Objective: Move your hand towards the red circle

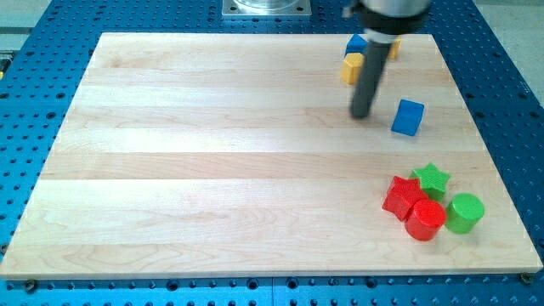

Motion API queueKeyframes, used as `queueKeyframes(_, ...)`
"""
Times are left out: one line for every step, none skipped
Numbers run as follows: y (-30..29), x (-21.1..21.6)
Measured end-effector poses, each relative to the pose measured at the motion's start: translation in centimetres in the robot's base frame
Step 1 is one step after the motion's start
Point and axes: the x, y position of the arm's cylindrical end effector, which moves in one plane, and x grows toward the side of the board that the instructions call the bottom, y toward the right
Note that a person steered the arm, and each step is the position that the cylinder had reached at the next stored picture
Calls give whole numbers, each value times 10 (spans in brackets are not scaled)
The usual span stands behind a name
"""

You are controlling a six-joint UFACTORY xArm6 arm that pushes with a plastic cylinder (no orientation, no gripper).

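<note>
The red circle, a red cylinder [425,220], lies near the view's bottom right, touching a red star [401,195] on its left and a green cylinder [464,212] on its right. A green star [432,178] sits just above them. My tip [361,115] rests on the wooden board [212,161] in the upper right part, well above and left of the red cylinder. A blue cube [407,117] lies just right of the tip.
A yellow block [351,69] and a blue block [356,43] sit behind the rod near the board's top edge, partly hidden. Another yellow block [395,48] peeks out right of the rod. A blue perforated table [25,127] surrounds the board.
</note>
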Motion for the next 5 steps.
queueKeyframes(-29,3)
queueKeyframes(-10,23)
queueKeyframes(-32,128)
queueKeyframes(-31,216)
queueKeyframes(3,237)
